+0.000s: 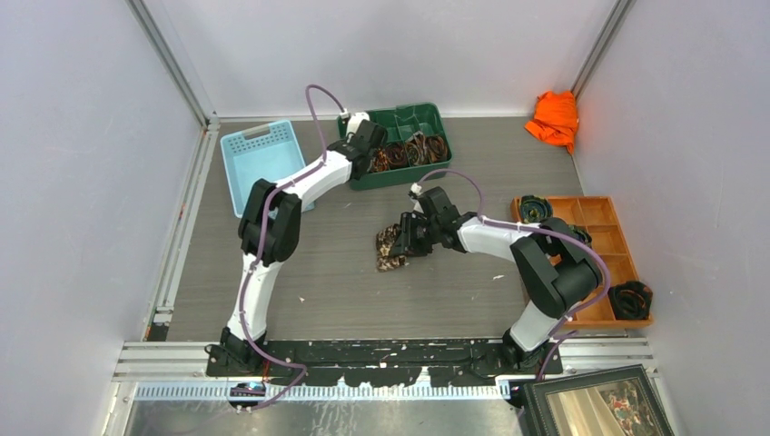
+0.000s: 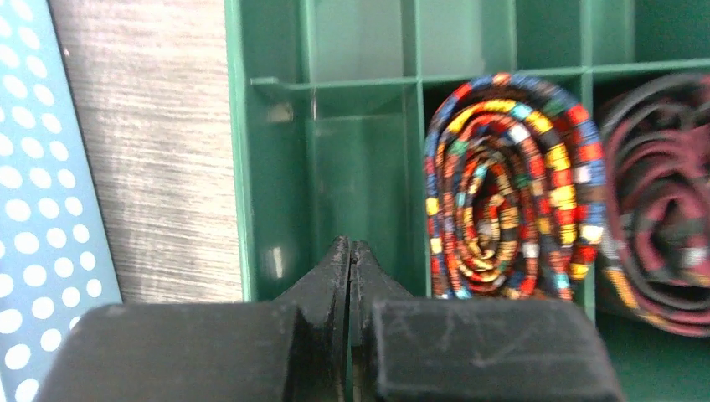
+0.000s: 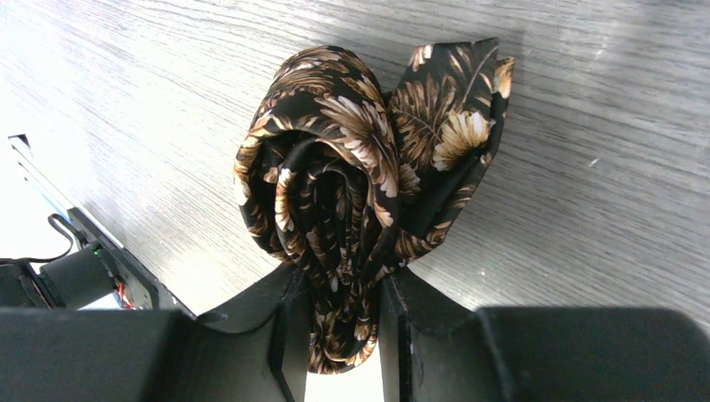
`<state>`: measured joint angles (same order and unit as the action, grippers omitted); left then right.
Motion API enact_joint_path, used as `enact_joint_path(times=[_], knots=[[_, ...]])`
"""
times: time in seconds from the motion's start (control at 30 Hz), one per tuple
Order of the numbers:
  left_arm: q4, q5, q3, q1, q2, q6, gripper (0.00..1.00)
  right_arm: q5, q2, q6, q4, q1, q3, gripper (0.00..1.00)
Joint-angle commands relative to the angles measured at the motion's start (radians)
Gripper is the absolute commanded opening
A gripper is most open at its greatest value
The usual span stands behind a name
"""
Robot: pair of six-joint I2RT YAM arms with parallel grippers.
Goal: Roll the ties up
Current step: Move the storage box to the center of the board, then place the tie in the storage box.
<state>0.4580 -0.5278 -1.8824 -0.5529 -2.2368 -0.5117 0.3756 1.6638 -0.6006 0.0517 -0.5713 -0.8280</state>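
Observation:
My right gripper (image 3: pixel 345 276) is shut on a rolled black tie with tan leaf pattern (image 3: pixel 335 167), held over the grey table; its pointed end sticks out beside the coil. In the top view this tie (image 1: pixel 392 245) is at the table's middle with the right gripper (image 1: pixel 410 234) on it. My left gripper (image 2: pixel 350 251) is shut and empty, above an empty compartment of the green divided bin (image 2: pixel 243 167). A multicoloured rolled tie (image 2: pixel 511 184) and a maroon rolled tie (image 2: pixel 661 201) sit in compartments to its right. In the top view the left gripper (image 1: pixel 361 143) is at the green bin's (image 1: pixel 409 111) left end.
A light blue perforated basket (image 1: pixel 259 159) stands left of the green bin. An orange divided tray (image 1: pixel 604 213) at right holds dark rolled ties (image 1: pixel 535 208); another coil (image 1: pixel 630 300) sits at its near corner. A bright orange cloth (image 1: pixel 555 118) lies at the back right. A framed picture (image 1: pixel 595 404) lies at the near right.

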Motion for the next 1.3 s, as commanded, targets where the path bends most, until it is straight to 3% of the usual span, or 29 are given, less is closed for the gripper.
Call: enact_joint_path(times=[0.0,0.27,0.5,0.73,0.93,1.03,1.27], knots=[[0.049,0.019,0.044,0.003,-0.01,-0.011,0.0,-0.022,-0.098,0.047,0.031,0.012,-0.027,0.01],[-0.042,0.15,0.336,-0.051,0.155,-0.116,0.0,-0.076,-0.262,0.104,0.143,0.036,-0.077,0.01],[-0.057,0.177,0.442,-0.117,0.262,-0.179,0.0,-0.102,-0.345,0.12,0.179,0.048,-0.152,0.01],[0.131,-0.123,0.383,-0.119,0.404,-0.269,0.0,-0.087,-0.263,0.139,0.13,0.051,-0.274,0.01],[0.308,-0.346,0.327,-0.117,0.605,-0.332,0.0,-0.033,-0.089,0.129,0.042,0.05,-0.385,0.01],[0.352,-0.383,0.358,-0.117,0.702,-0.342,0.0,0.003,0.0,0.133,0.023,0.05,-0.45,0.01],[0.266,-0.402,0.575,-0.118,0.926,-0.302,0.0,0.032,0.166,0.179,0.013,0.04,-0.576,0.01]])
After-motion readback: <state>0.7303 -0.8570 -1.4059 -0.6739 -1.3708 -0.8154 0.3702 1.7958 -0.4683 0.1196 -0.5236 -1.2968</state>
